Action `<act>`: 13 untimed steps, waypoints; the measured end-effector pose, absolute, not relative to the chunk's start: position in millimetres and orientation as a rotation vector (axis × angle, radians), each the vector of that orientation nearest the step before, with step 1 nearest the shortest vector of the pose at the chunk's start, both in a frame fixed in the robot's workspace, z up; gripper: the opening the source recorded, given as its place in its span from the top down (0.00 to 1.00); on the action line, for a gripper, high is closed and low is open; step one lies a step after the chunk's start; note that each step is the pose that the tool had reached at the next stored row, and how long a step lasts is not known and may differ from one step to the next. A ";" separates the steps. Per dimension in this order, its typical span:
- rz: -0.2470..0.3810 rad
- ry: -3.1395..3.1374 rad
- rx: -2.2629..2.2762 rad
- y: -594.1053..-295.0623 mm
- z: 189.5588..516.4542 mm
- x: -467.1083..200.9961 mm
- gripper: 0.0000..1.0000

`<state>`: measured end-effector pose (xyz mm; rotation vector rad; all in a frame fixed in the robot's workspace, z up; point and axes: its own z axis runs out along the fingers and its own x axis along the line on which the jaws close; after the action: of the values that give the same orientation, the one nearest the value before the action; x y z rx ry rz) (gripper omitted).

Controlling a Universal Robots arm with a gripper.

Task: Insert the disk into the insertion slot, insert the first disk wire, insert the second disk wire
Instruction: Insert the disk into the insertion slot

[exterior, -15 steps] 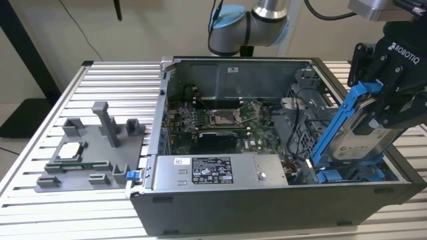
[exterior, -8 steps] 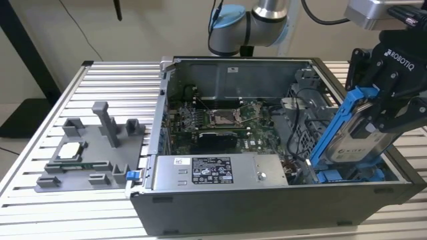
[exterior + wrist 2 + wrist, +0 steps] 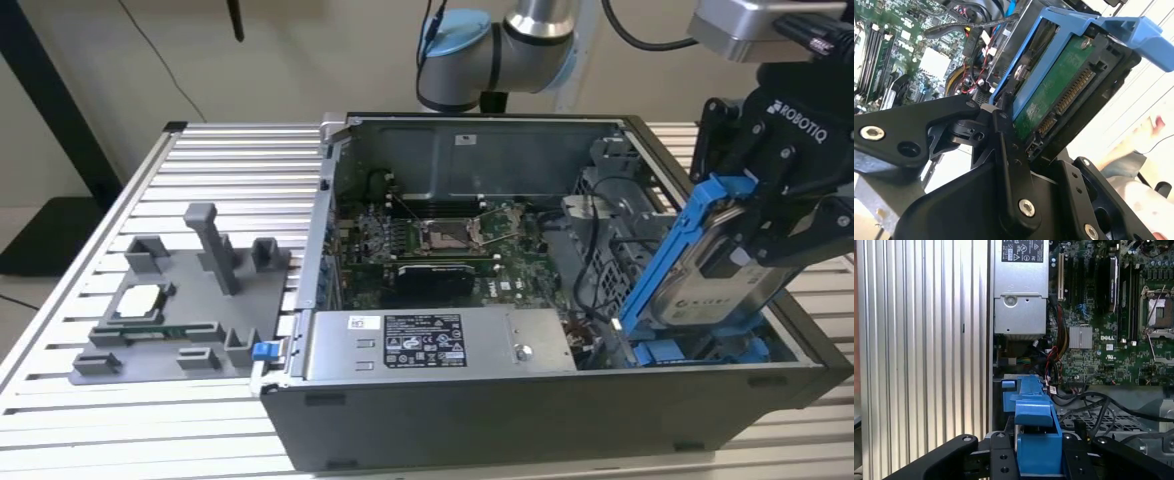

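blue-framed disk (image 3: pixel 707 290) is clamped in my claw (image 3: pixel 761 215), tilted steeply on end, lower end pointing down at the insertion slot (image 3: pixel 694 352) just below, not seated yet.

An open computer case (image 3: pixel 534 425) holding a motherboard (image 3: pixel 441 240) and power-supply box (image 3: pixel 427 345) sits on a slatted table (image 3: pixel 134 440).
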<state>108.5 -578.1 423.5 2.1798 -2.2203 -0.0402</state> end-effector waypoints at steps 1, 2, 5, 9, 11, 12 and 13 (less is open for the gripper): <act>-0.040 -2.220 2.180 -578.1 423.3 108.5 1.00; -0.040 -2.220 2.180 -578.1 423.1 108.5 1.00; -0.040 -2.220 2.180 -578.1 422.4 108.7 1.00; -0.040 -2.220 2.180 -578.1 421.1 108.7 1.00; -0.040 -2.220 2.180 -578.1 420.0 108.7 1.00; -0.040 -2.220 2.180 -578.1 419.2 108.7 1.00; -0.040 -2.220 2.180 -578.1 418.6 108.6 1.00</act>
<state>108.6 -578.1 418.6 2.1799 -2.2200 -0.0400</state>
